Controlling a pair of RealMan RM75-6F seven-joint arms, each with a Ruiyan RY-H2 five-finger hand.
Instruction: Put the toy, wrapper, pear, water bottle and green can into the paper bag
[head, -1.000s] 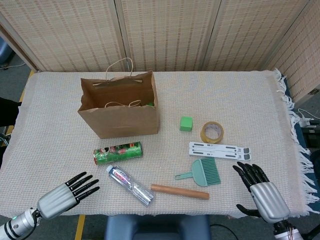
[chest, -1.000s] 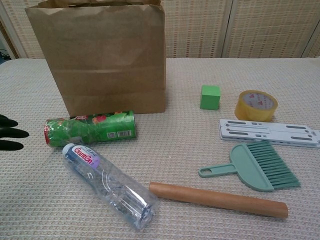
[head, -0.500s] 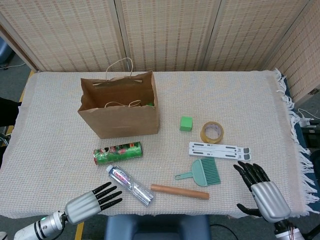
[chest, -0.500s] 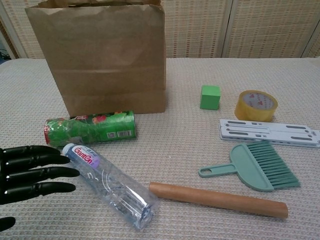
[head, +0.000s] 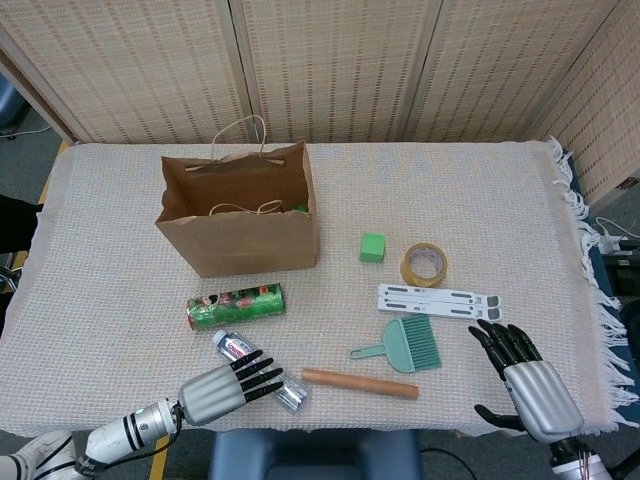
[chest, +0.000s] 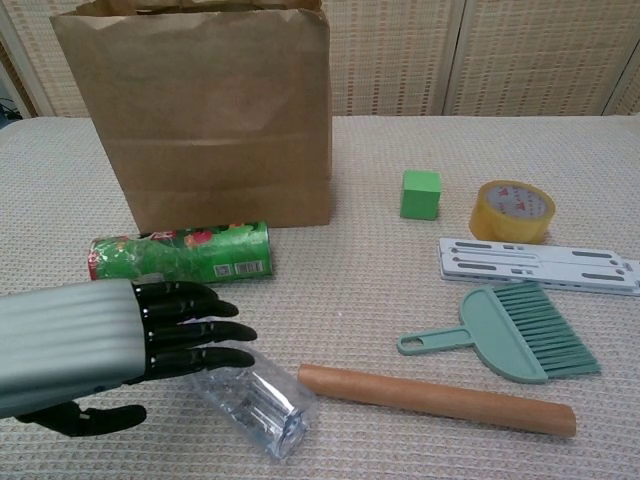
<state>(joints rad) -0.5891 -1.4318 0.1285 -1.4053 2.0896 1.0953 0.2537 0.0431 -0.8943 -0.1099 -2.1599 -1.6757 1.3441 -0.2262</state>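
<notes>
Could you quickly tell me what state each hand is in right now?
Left hand: open, fingers spread over the water bottle, not gripping it.
Right hand: open, holding nothing.

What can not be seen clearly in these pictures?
- Water bottle: in chest view the left hand covers its cap end.
- Paper bag contents: the front wall hides them in chest view; head view shows them only partly.
- Right hand: outside chest view.
- Green can label: too small to read.

The left hand (chest: 150, 345) has swept in from the side and now spreads over the clear plastic water bottle (chest: 255, 405).
</notes>
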